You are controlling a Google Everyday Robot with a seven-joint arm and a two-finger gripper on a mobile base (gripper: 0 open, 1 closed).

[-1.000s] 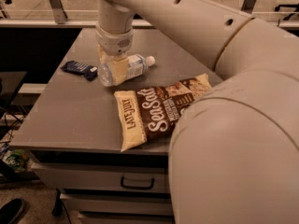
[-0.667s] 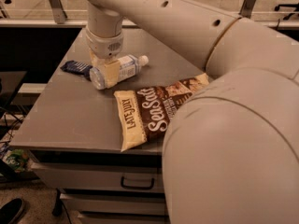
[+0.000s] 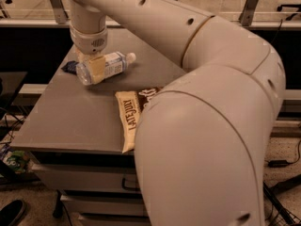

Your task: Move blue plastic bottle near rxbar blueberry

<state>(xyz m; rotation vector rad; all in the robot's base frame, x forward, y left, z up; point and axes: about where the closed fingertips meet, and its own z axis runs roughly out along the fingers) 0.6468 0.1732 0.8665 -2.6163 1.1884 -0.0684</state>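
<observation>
The blue plastic bottle [image 3: 115, 64] is a small clear bottle with a pale label and a white cap. It lies on its side at the far left of the grey table [image 3: 70, 121], cap pointing right. My gripper [image 3: 94, 71] comes down from above and is opening around the bottle's base end, with one cream finger [image 3: 97, 69] across its front. The rxbar blueberry [image 3: 69, 67] is a dark navy wrapper just left of the bottle's base. Only its left end shows; the rest is hidden behind the gripper and bottle.
A brown-and-cream chip bag [image 3: 129, 121] lies in the table's middle, partly hidden by my large arm [image 3: 202, 140], which fills the right of the view. Drawers [image 3: 70, 178] sit under the tabletop. A railing [image 3: 56, 6] runs behind the table.
The gripper has carried the bottle leftward across the table, up against the dark bar. The bar is now mostly covered by the gripper and bottle.
</observation>
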